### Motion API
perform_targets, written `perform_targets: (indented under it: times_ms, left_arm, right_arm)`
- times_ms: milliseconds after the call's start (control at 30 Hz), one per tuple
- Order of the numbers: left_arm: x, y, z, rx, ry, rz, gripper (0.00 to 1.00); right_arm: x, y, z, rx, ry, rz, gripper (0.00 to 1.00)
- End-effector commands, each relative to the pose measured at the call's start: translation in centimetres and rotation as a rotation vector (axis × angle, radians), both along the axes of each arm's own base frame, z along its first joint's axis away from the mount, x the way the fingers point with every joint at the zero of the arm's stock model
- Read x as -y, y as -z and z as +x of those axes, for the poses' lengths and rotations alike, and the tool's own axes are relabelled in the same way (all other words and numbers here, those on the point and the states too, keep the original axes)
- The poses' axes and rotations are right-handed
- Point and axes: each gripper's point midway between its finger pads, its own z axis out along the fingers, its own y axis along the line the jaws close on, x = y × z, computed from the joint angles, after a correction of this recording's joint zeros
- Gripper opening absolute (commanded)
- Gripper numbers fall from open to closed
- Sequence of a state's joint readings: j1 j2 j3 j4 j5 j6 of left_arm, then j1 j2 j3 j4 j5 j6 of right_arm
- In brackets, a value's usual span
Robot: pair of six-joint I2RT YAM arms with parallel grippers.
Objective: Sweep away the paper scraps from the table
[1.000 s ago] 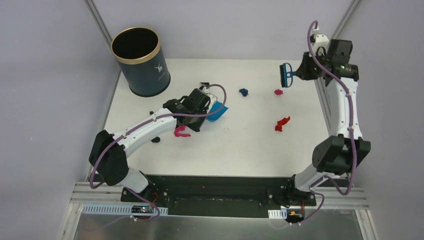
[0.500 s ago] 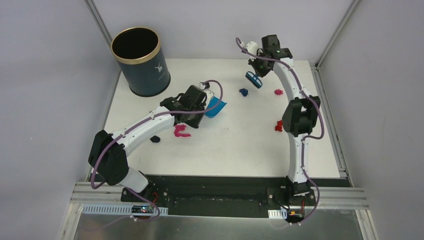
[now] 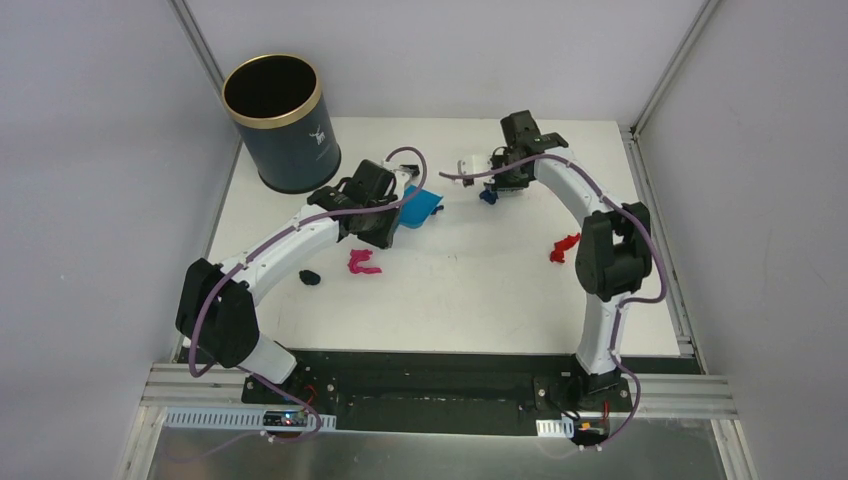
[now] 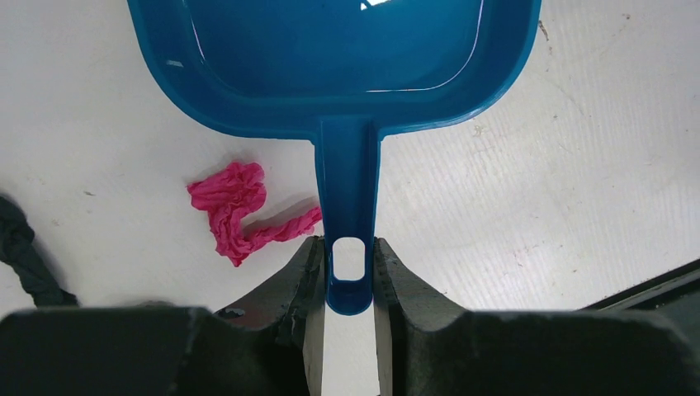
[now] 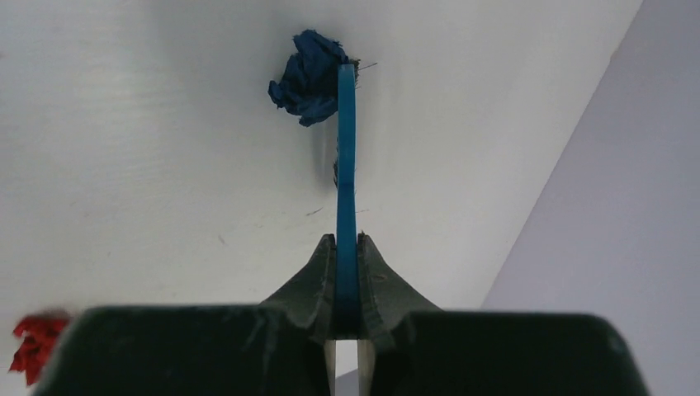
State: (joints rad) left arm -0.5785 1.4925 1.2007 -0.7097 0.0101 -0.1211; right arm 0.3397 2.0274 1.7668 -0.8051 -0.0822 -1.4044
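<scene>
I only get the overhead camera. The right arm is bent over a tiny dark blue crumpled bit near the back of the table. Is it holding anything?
Observer: Yes. The right wrist camera shows the right gripper shut on a thin blue plastic hand brush, seen edge-on.
Operator: Does the brush touch that bit?
Observer: Its far end sits against the crumpled dark blue paper scrap.
Operator: And the left arm?
Observer: The left gripper is shut on the handle end of the blue plastic dustpan; the part of the pan in view holds no scraps.
</scene>
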Motion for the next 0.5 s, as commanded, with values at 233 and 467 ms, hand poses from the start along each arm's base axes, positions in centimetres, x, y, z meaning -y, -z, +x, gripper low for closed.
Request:
perform_targets:
  times_ms: [233,467]
  left_arm:
    - [1.3,-0.3,0.4,-0.025,0.018,-0.080,0.00]
    - [0.0,-0.6,0.9,0.007,0.000,-0.011,0.00]
  right_arm:
    - [1.4,-2.3,-14.4,-0.138,-0.302,-0.156,0.00]
    - [-1.8,-11.0,-13.3,-0.069,0.148,0.322,0.00]
